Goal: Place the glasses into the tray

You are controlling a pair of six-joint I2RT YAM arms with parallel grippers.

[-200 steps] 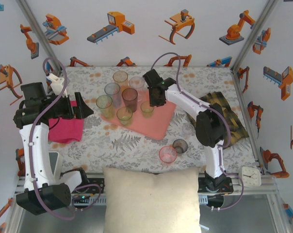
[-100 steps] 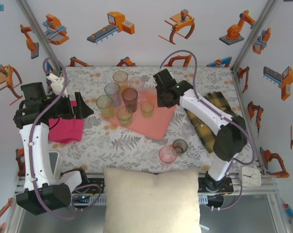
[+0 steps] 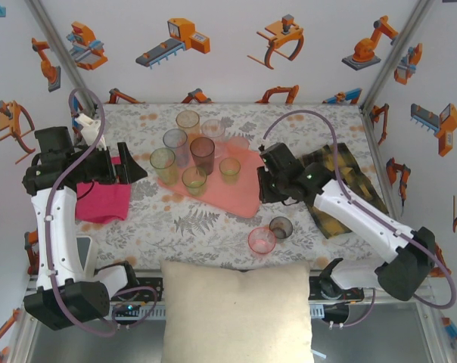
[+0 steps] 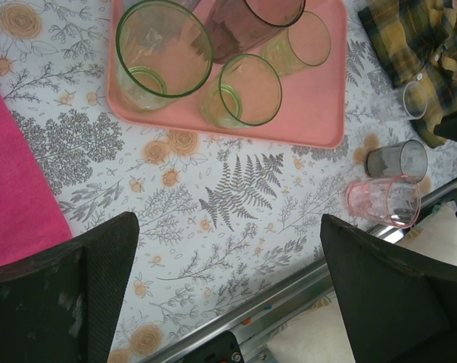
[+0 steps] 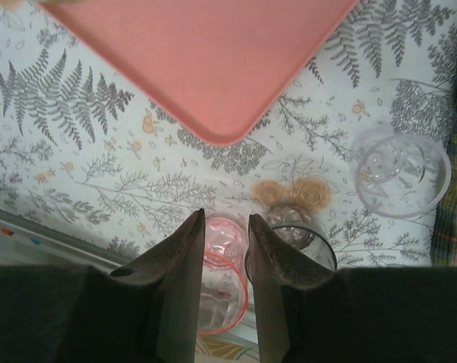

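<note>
Most glasses (image 3: 194, 178) stand clustered on the tray (image 3: 242, 195). A pink glass (image 3: 262, 240) and a grey glass (image 3: 281, 227) sit side by side on the fern-printed desk (image 3: 206, 223). The right wrist view adds a clear glass (image 5: 402, 175) by the plaid cloth (image 5: 454, 189). Robot cartoons cover the walls (image 3: 228, 76). The right end effector (image 5: 225, 221) hangs above the pair, fingers narrowly apart and empty. The left end effector (image 4: 228, 223) is spread wide beside the magenta cloth (image 4: 17, 181).

tray (image 3: 244, 193) salmon-pink | table (image 3: 198, 223) grey ferns | cloth (image 3: 104, 203) magenta | shirt (image 4: 418, 38) yellow-black plaid
</note>
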